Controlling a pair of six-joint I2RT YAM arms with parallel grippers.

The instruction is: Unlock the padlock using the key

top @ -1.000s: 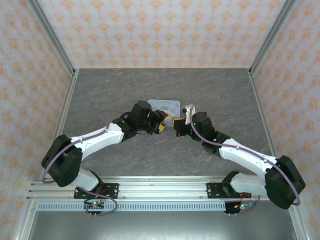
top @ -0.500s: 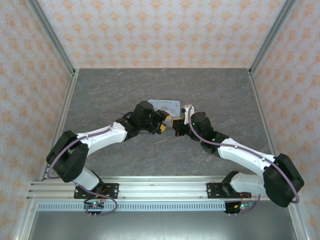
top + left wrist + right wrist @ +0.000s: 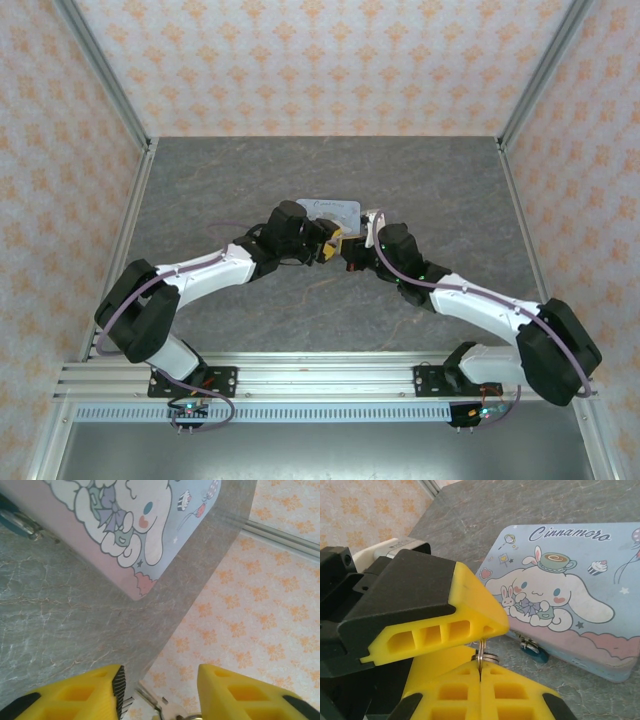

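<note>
My right gripper (image 3: 480, 667) is clenched, its two yellow fingertips pressed together on the key (image 3: 483, 656). Only a small silvery ring and a thin bit of metal stand out above the tips. My left gripper (image 3: 160, 678) is released: its fingers stand apart with a clear gap, and they clamp nothing. A small silvery piece shows low in this gap, but I cannot tell what it is. In the right wrist view one of its fingers (image 3: 470, 605) hangs just above the ring, very near, and I cannot tell if it touches.

Both grippers meet in the middle of the grey table (image 3: 250, 180), just in front of the pale blue tin (image 3: 570, 555) with the white cartoon figure. The padlock (image 3: 533, 648), small and dark bluish, lies at the near edge of this tin and touches it. I cannot tell if it is hooked to the tin. It is near the key but apart from it.
</note>
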